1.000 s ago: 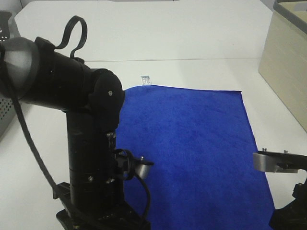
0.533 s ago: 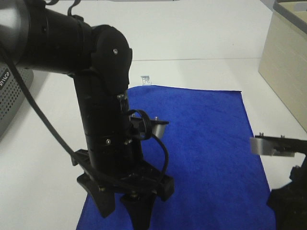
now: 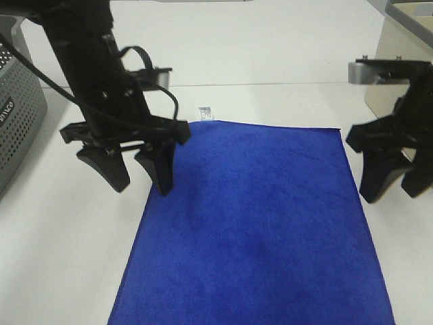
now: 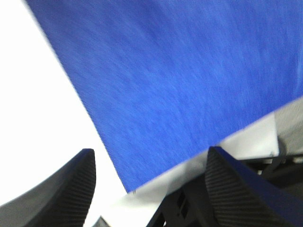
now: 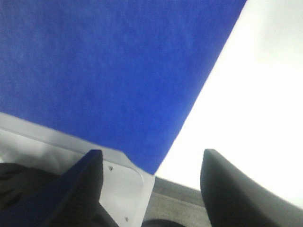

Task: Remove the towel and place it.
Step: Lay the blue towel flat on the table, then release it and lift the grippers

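Towel (image 3: 257, 223) lies flat on the white table (image 3: 270, 61), with its tag (image 3: 206, 112) at the far left corner. Left hand (image 3: 137, 177) is spread wide and empty, straddling the towel's left edge. Right hand (image 3: 396, 186) is also spread and empty, just off the right edge. Perforated grey basket (image 3: 17, 128) sits far left and a beige box (image 3: 406, 88) far right, both apart from the towel.

Towel (image 3: 257, 223) between basket (image 3: 17, 115) and box (image 3: 406, 40)

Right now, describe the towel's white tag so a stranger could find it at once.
Find the white table, then the big blue towel spread flat on it. At the towel's far left corner a tiny white tag sticks out, the only pale scrap joined to the blue cloth.
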You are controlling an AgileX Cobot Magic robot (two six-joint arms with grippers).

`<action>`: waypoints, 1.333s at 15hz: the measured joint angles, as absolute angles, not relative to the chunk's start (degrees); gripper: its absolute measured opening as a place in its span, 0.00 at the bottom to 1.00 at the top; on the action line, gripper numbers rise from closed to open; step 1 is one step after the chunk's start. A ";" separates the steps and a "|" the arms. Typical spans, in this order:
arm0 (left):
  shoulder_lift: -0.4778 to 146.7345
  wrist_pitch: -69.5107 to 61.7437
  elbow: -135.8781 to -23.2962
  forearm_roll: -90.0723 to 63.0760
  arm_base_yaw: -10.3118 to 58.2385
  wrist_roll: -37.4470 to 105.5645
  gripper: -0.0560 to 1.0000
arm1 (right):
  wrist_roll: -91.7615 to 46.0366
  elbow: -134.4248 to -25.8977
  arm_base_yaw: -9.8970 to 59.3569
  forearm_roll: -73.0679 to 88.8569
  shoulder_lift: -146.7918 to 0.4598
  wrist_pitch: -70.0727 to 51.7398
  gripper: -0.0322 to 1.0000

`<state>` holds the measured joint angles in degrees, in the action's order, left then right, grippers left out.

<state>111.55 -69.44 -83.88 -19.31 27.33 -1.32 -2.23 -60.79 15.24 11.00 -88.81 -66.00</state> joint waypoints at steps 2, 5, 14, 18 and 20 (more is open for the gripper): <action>111.73 -69.44 -87.32 -19.02 21.03 -1.32 0.64 | -2.92 -69.10 11.52 13.29 -93.85 -65.43 0.59; 115.85 -65.78 -95.00 -18.28 14.73 0.00 0.64 | -10.89 -82.28 3.61 23.49 -104.74 -65.20 0.59; 134.36 -63.71 -116.31 -17.88 12.72 1.32 0.64 | -9.28 -107.31 2.18 16.21 -126.62 -64.86 0.59; 139.34 -62.62 -121.98 -19.65 12.72 1.32 0.64 | -8.31 -107.37 2.18 14.78 -130.52 -63.25 0.59; 140.49 -61.59 -122.61 -19.77 12.72 1.32 0.64 | -8.31 -107.37 2.18 14.32 -131.95 -61.42 0.59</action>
